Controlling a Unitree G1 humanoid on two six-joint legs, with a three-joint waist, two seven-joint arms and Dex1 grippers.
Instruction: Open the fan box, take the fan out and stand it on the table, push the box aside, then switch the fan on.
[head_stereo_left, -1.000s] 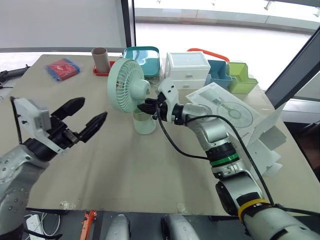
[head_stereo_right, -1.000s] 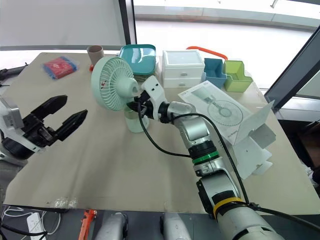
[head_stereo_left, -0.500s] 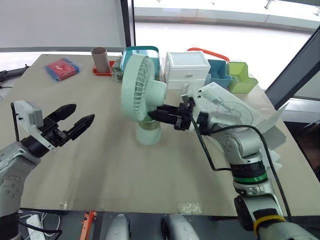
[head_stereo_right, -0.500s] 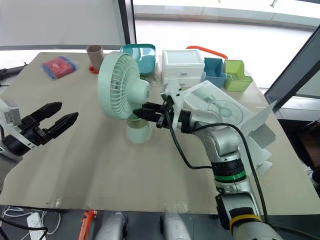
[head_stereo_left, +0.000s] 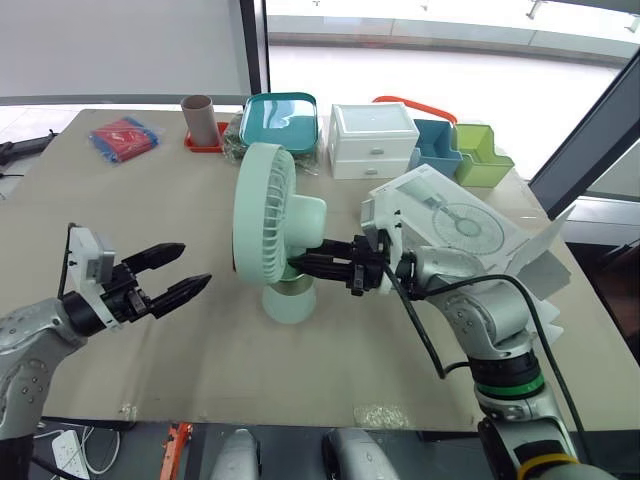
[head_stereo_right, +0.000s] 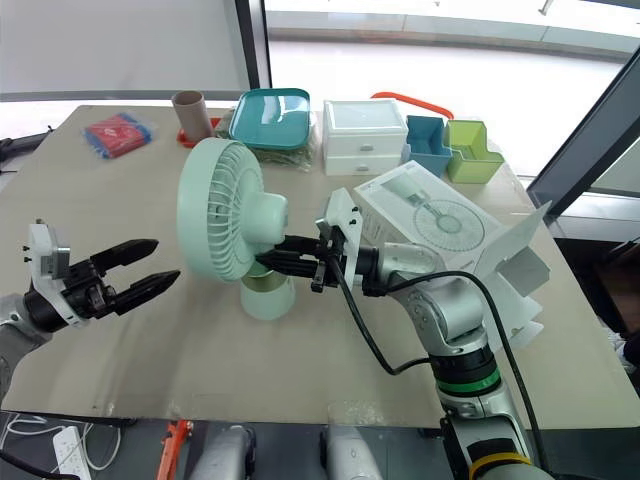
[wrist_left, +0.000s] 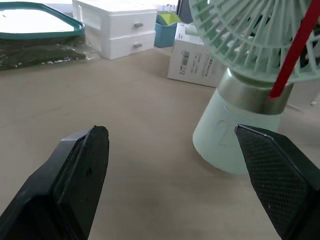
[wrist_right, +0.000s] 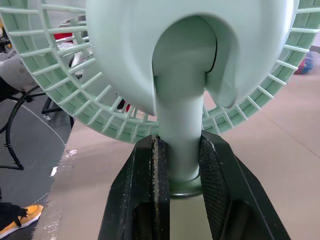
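A mint-green fan (head_stereo_left: 266, 226) stands upright on the table, its round base (head_stereo_left: 289, 303) on the tabletop and its grille facing my left. My right gripper (wrist_right: 179, 145) is shut on the fan's neck just under the head, reaching in from the right (head_stereo_left: 302, 266). My left gripper (head_stereo_left: 195, 264) hovers open to the left of the fan, a hand's width from the base, holding nothing; its wrist view shows the base (wrist_left: 235, 142) ahead between its fingers. The white fan box (head_stereo_left: 455, 220) lies open behind my right arm, flaps spread.
Along the table's far edge stand a cardboard tube (head_stereo_left: 198, 117), a teal lidded container (head_stereo_left: 281, 117), a white drawer unit (head_stereo_left: 372, 140), and blue (head_stereo_left: 433, 147) and green (head_stereo_left: 482, 153) bins. A red and blue packet (head_stereo_left: 124, 136) lies far left.
My right gripper has brought the fan nearer to the table's front and turned its head to my left. My left gripper has dropped lower and stays open.
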